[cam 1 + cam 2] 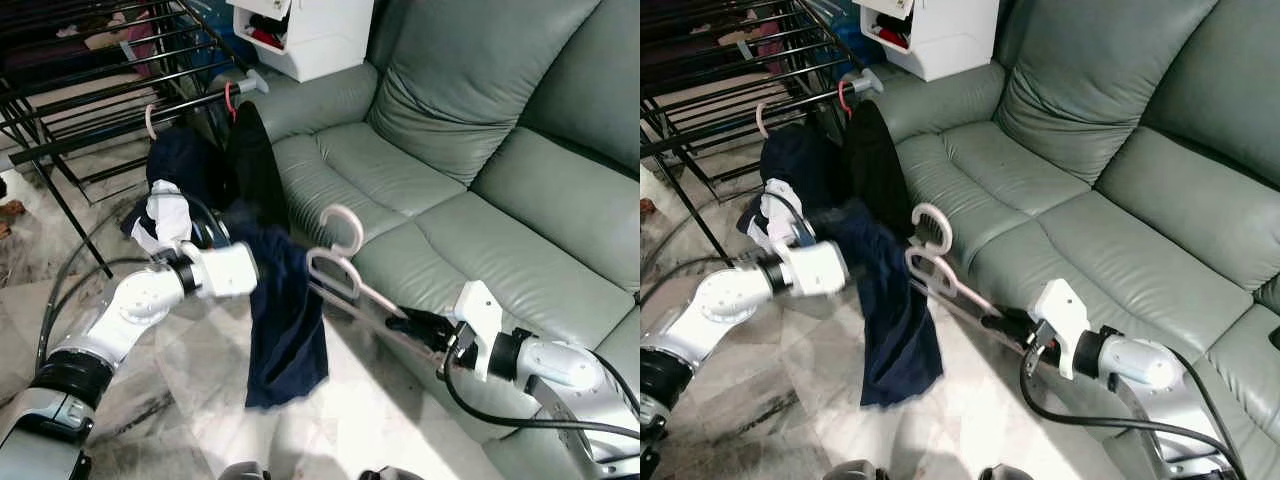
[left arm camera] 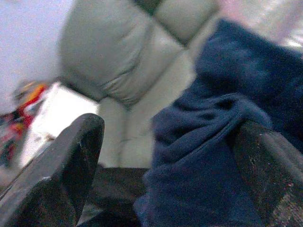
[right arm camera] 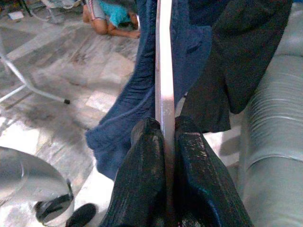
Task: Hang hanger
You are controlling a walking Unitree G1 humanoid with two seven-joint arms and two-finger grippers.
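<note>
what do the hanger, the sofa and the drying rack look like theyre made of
The pale pink hanger clamped in the right gripper looks like smooth moulded plastic, going by its soft sheen and rounded hook. The grey-green sofa looks like leather or a faux version: glossy, creased, stitched panels; which one is unclear. The black drying rack seems to be thin painted metal rods, straight and slightly shiny.

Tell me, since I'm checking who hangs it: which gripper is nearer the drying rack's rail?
Left. The left gripper, tangled in the navy garment, sits just below the drying rack. The right gripper, clamped on the pink hanger, is farther away by the sofa.
</note>
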